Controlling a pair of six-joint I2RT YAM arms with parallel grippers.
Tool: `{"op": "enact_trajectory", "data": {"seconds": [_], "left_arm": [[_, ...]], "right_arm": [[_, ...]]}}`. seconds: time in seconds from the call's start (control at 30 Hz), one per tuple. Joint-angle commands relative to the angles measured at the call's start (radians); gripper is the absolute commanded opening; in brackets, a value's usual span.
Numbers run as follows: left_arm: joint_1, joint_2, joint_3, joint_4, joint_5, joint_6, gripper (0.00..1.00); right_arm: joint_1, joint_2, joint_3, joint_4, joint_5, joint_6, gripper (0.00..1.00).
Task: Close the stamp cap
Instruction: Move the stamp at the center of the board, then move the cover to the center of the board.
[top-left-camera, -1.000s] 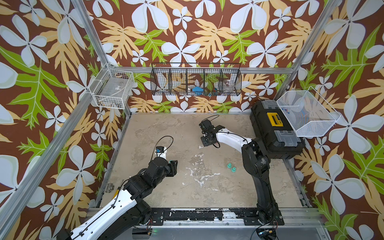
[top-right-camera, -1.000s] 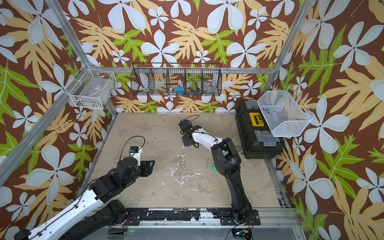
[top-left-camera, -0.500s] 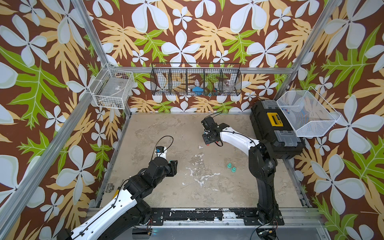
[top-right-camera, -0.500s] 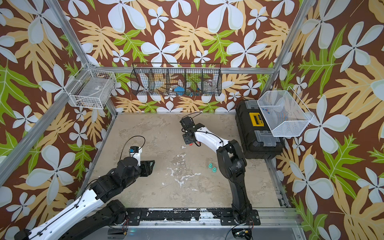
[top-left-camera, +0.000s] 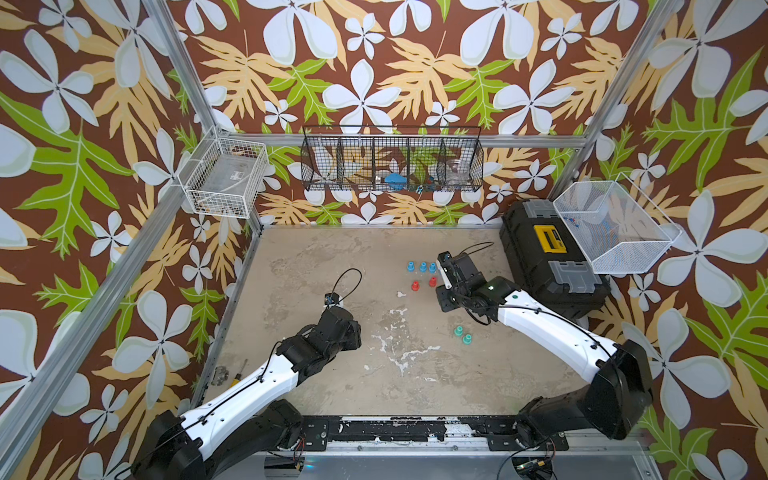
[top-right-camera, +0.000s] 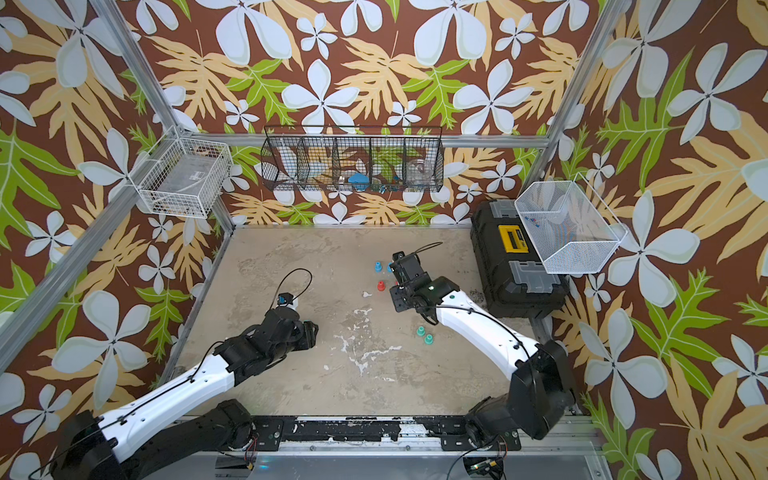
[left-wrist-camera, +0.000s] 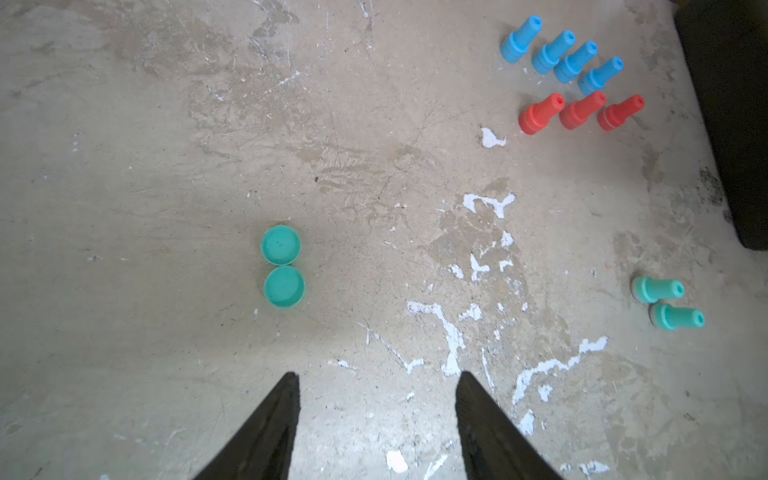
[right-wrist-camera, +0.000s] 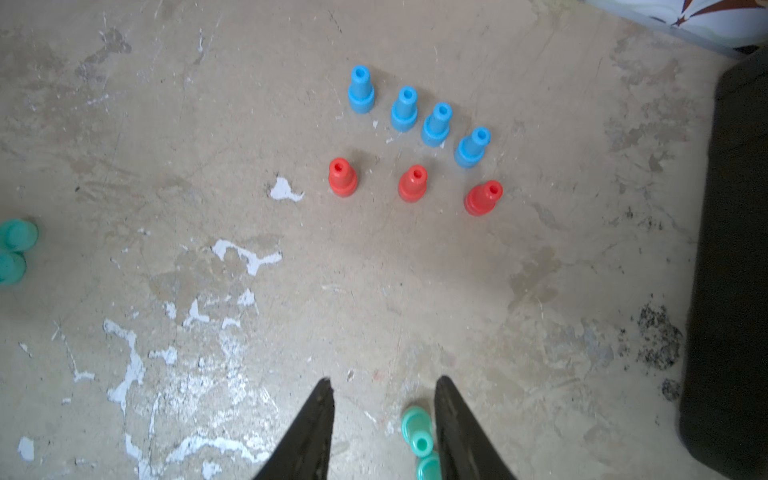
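Teal caps (left-wrist-camera: 281, 245) upturned, empty, black wire basket (top-left-camera: 477, 166) holding blue item (top-left-camera: 394, 179), left claw (left-wrist-camera: 378, 374) and right claw (right-wrist-camera: 385, 379) parted, empty

Bright, even light fills the cell, leaving only faint, soft shadows on the tabletop (top-left-camera: 316, 257) beside the black toolbox (top-left-camera: 552, 266). Both top views look sharp. The right wrist view is slightly blurred, and the teal stamps (right-wrist-camera: 417, 432) nearest its lens are out of focus.
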Motion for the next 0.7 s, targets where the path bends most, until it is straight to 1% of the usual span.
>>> {"op": "enact_trajectory", "data": {"seconds": [0.0,0.1,0.23,0.43,0.67], "left_arm": [[0.041,0.068,0.006,0.098,0.034,-0.035,0.62],[0.072,0.154,0.019,0.122,0.032,-0.032,0.61],[0.087,0.245,0.026,0.173,0.03,-0.032,0.61],[0.101,0.344,0.061,0.198,0.018,-0.014,0.6],[0.12,0.416,0.098,0.208,0.008,0.006,0.6]], "right_arm": [[-0.002,-0.053,-0.076,0.014,0.018,0.012,0.43],[-0.003,-0.096,-0.145,0.025,0.005,0.018,0.43],[-0.005,-0.138,-0.203,0.037,-0.001,0.023,0.43],[-0.008,-0.179,-0.253,0.043,-0.003,0.026,0.43],[-0.008,-0.208,-0.278,0.052,-0.011,0.036,0.43]]}}
